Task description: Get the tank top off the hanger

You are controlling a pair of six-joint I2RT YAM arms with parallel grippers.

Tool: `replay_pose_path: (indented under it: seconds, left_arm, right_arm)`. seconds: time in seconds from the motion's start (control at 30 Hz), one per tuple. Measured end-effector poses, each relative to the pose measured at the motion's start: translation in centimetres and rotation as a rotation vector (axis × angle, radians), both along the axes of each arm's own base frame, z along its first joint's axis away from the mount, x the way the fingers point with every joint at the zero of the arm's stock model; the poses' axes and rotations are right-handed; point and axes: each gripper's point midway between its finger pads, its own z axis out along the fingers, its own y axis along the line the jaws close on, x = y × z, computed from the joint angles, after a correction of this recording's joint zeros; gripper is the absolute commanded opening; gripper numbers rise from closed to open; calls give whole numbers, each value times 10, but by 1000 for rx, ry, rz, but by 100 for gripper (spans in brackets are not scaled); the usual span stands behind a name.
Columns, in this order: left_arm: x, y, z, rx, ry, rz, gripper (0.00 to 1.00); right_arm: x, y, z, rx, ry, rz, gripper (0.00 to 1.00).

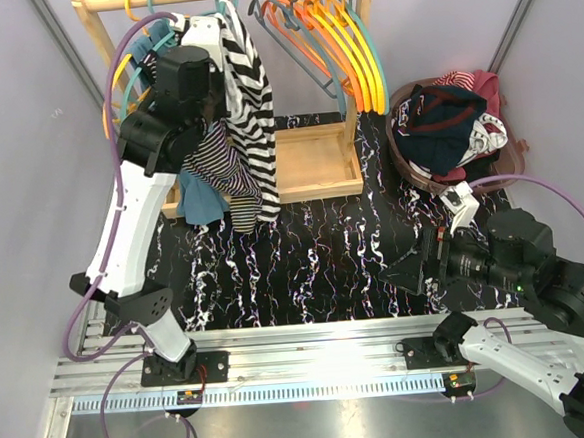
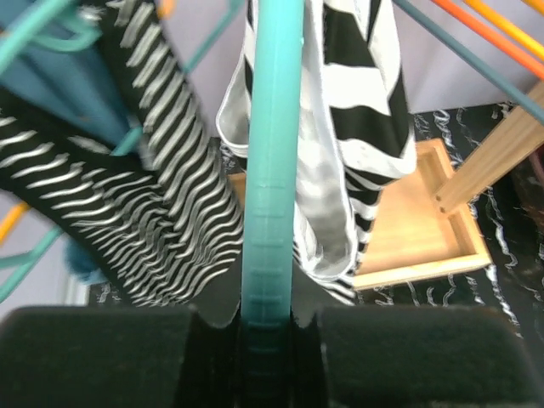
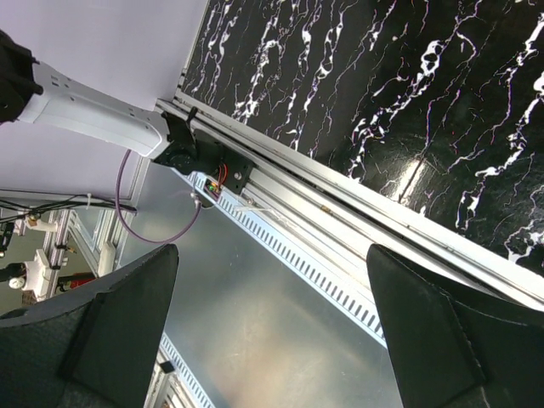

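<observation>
Nearest us, the right hand (image 1: 413,261) hovers spread wide and empty over the front edge of the desk (image 1: 315,257). Farther back, the left hand (image 2: 265,340) is clamped on the teal hanger (image 2: 272,170) (its bar runs straight up out of the grip). The broad-striped tank top (image 2: 361,110) hangs just beyond it on the wooden rack (image 1: 314,172).
</observation>
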Motion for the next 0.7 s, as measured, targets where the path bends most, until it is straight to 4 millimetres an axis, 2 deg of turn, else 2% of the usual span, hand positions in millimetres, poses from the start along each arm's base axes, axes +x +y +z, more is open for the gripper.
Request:
replay_pose_path:
  seconds: [0.13,0.5,0.63,0.7]
  left_arm:
    - [-9,11,10,27,-31,10,0]
    - [-20,13,19,49,-72,-13,0]
    - [-46,14,9,-4,-49,-41,0]
    - [-67,18,5,-48,-49,-59,0]
  right_arm:
    - [1,-1,-1,0,1,-16,100]
    - [7,2,-15,-8,23,-27,100]
    - [7,2,-17,0,23,-32,100]
    - [6,2,-18,2,24,-33,100]
